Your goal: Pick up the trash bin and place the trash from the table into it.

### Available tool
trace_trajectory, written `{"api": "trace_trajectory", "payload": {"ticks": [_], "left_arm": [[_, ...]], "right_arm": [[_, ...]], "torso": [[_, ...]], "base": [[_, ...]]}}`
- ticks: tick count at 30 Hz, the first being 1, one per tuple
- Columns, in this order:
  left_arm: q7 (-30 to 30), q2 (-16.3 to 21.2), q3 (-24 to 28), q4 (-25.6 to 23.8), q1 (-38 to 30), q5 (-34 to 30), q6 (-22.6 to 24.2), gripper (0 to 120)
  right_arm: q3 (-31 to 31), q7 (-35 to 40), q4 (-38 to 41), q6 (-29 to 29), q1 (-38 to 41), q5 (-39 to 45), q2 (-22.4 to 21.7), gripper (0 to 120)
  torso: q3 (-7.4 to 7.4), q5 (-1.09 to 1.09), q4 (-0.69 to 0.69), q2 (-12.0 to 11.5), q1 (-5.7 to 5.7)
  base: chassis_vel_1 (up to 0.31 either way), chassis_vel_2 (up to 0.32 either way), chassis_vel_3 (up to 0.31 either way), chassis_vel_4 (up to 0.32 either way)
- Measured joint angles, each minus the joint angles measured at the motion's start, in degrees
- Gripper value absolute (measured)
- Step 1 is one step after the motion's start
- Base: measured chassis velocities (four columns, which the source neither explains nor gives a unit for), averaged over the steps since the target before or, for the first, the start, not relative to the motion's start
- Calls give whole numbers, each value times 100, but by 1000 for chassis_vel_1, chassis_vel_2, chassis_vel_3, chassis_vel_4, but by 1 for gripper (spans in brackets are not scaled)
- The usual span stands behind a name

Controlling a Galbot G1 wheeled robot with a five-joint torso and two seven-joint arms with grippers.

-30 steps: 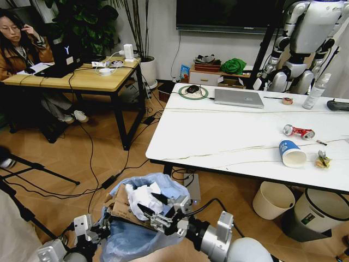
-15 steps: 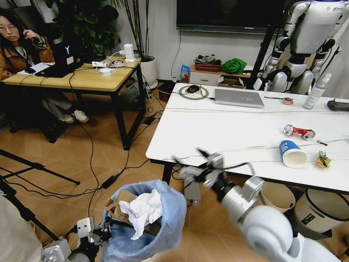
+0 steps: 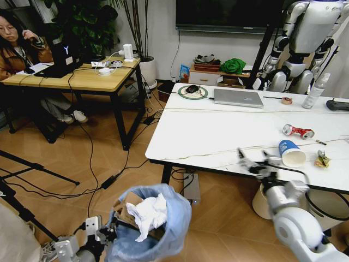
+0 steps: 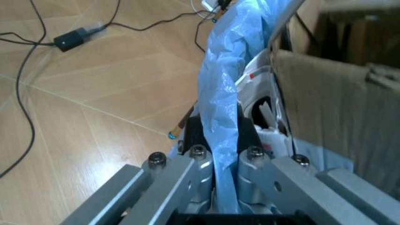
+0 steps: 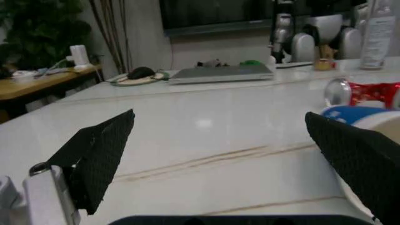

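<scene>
R gripper [image 3: 254,160] w/ fingers spread wide, nothing between them, low over the near edge of the table [image 3: 218,131]. Just beyond it and to its right lies the blue-white paper cup [image 3: 291,153] on its side; crushed red can [image 3: 298,131] a bit farther past that, crumpled wrapper [image 3: 323,159] further right. L gripper [image 4: 218,161] clamped on the rim of the trash bin [image 3: 155,229] (blue bag pinched between its fingers), bin held above the floor, well left of and below the R gripper; white tissues [image 3: 148,214] and brown cardboard [image 3: 124,214] already in it.
</scene>
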Motion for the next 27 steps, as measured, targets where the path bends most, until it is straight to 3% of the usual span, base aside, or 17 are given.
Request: {"api": "trace_trajectory", "payload": {"ticks": [8, 10, 13, 22, 27], "left_arm": [[13, 168, 7, 59, -59, -197, -10, 0], [24, 211, -25, 116, -119, -267, -21, 0], [39, 263, -20, 135, -145, -365, -23, 0], [143, 219, 98, 157, -212, -280, -26, 0], [143, 67, 20, 75, -238, -251, 25, 0]], "right_arm": [[607, -293, 133, 303, -675, -303, 757, 100], [853, -635, 243, 535, -972, -576, 1306, 100], [987, -836, 334, 655, -1138, -775, 1631, 100], [1078, -843, 392, 761, -988, -1242, 1915, 100], [641, 166, 443, -228, -385, -1226, 1635, 100]], "torso": [[0, 0, 0, 0, -1], [0, -1, -2, 0, -1], [0, 0, -1, 0, -1], [1, -1, -1, 0, -1], [1, 1, 0, 0, 0]], "base": [[0, 0, 0, 0], [0, 0, 0, 0], [0, 0, 0, 0], [0, 0, 0, 0], [0, 0, 0, 0]]}}
